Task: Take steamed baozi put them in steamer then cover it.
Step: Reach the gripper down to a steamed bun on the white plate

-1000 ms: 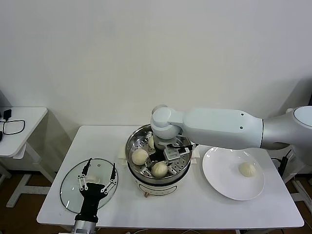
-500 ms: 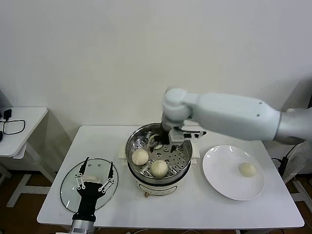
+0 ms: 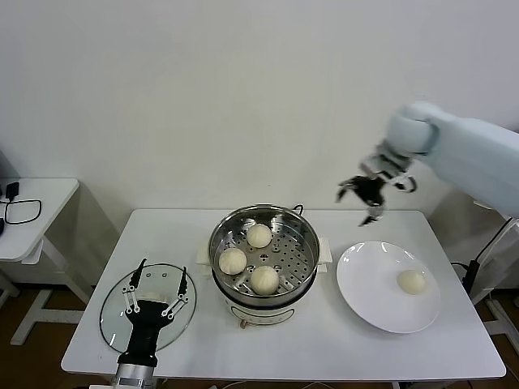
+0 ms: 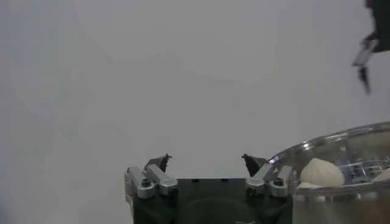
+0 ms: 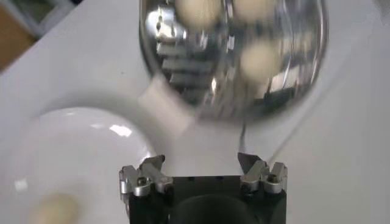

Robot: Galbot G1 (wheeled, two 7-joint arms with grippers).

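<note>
The steel steamer (image 3: 216,243) stands mid-table with three baozi on its tray: one at the back (image 3: 259,235), one at the left (image 3: 233,260), one at the front (image 3: 264,279). Another baozi (image 3: 412,281) lies on the white plate (image 3: 369,284). My right gripper (image 3: 362,197) hangs open and empty in the air between steamer and plate, above the table's far edge. Its wrist view looks down on the steamer (image 5: 304,67), the plate (image 5: 79,146) and that baozi (image 5: 53,209). The glass cover (image 3: 113,312) lies flat at the left, with my left gripper (image 3: 164,277) open high over it.
A small white side table (image 3: 36,215) with a black cable stands beyond the table's left edge. The left wrist view shows the steamer's rim (image 4: 341,143) with a baozi (image 4: 322,172) inside and the right gripper (image 4: 367,55) far off. A white wall is behind.
My right arm has lifted out of the steamer and swung up and to the right, empty. The baozi at the back of the tray now shows. The left gripper has barely moved.
</note>
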